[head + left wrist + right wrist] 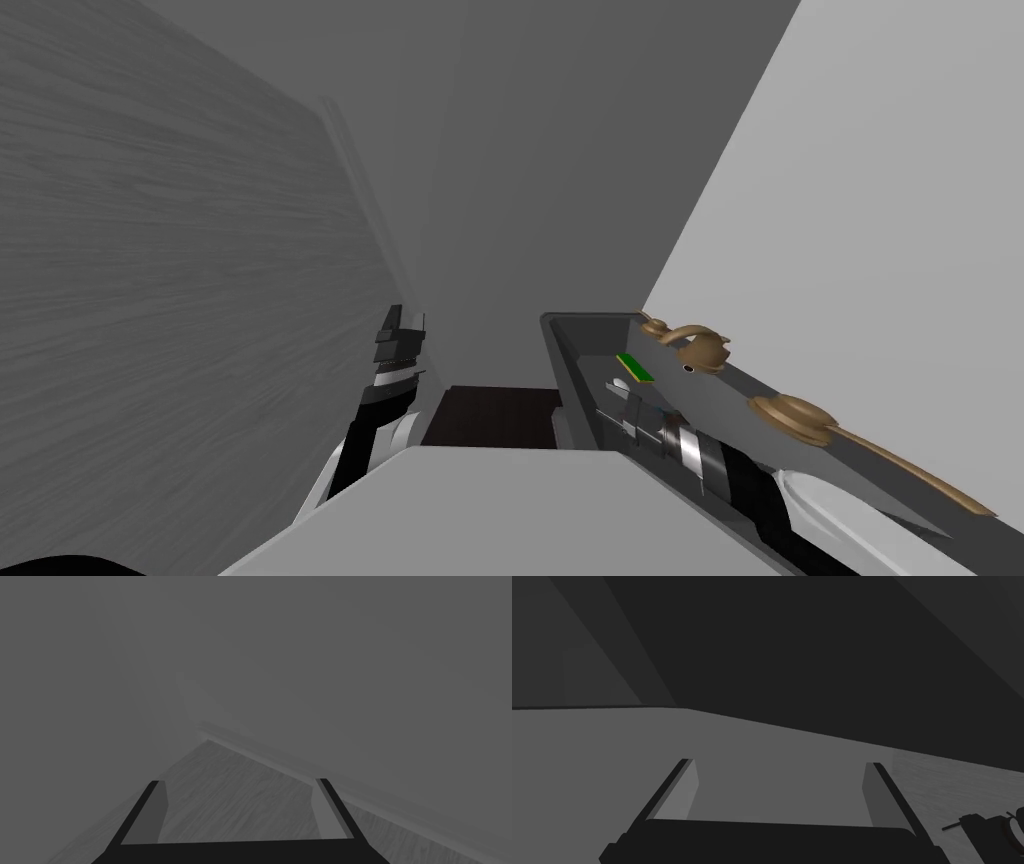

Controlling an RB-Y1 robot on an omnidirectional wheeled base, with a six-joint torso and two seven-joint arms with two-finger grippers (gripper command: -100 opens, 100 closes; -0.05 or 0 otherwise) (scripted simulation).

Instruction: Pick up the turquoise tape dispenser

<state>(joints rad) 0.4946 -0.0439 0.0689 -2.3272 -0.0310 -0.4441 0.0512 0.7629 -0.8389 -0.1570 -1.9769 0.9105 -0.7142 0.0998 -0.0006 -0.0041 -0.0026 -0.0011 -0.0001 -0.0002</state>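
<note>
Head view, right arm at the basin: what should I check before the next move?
1. Right gripper fingers open: ok.
2. Target between them: not ok; they frame a flat grey surface.
3. Left gripper open and empty: ok.
4. Target identified: cannot tell; a small green object lies in the basin, just beyond the right gripper.
5. Clear of the brass faucet: ok, it stands apart.

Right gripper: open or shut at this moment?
Open. In the right wrist view the right gripper has its fingers standing wide apart, with nothing between them but a flat grey surface.
</note>
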